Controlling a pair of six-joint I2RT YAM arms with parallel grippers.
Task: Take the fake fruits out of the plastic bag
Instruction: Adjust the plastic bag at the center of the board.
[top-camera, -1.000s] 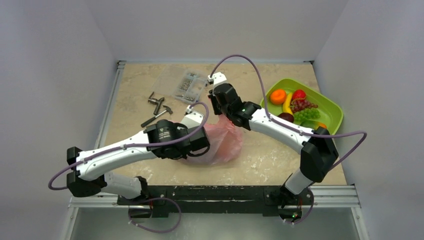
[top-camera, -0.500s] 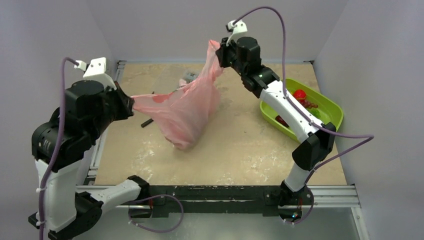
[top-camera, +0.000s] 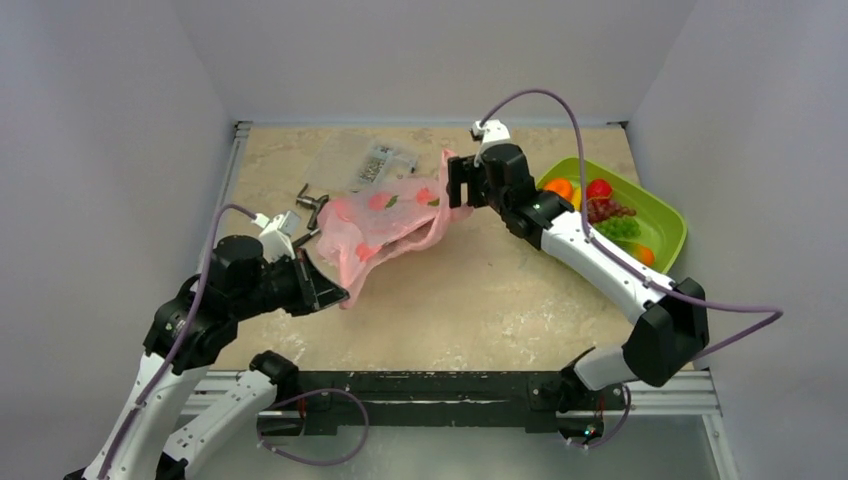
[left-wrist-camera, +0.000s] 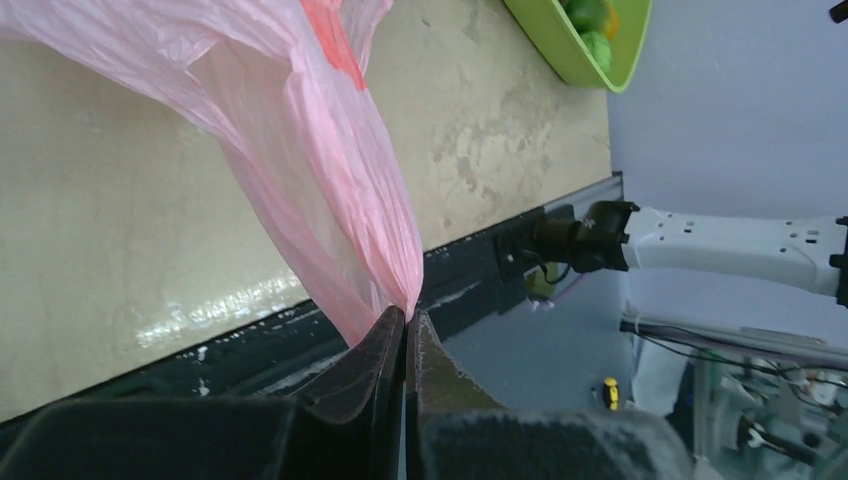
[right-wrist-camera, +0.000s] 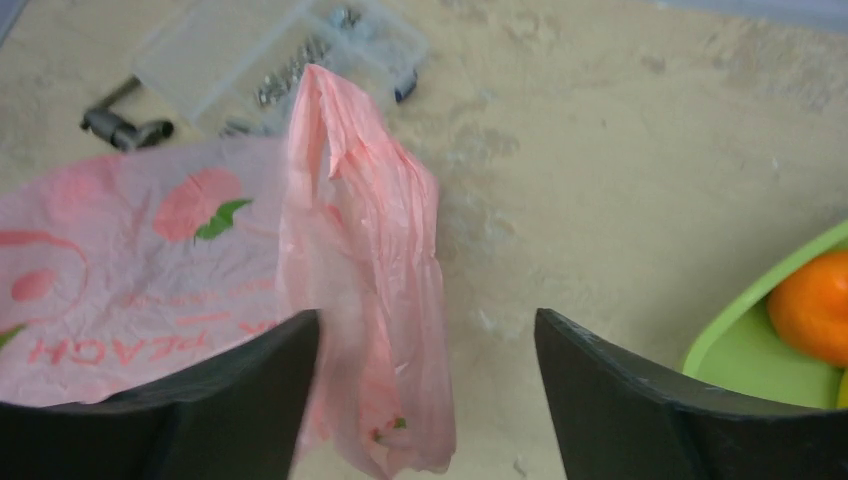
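The pink plastic bag hangs slack over the table's middle, stretched from lower left to upper right. My left gripper is shut on its lower corner; in the left wrist view the film runs into the closed tips. My right gripper stands open at the bag's upper end. A loose strip of bag hangs between its wide-apart fingers, brushing the left one. The fake fruits lie in the lime-green tray: orange, strawberry, grapes. The orange also shows at the right wrist view's edge.
A clear compartment box of screws lies at the back, partly behind the bag. Dark metal tools lie left of it. Grey walls close in the table on three sides. The black rail runs along the near edge.
The right gripper has opened and let go of the bag. Both arms have come down from holding the bag high, and the bag has sagged toward the table.
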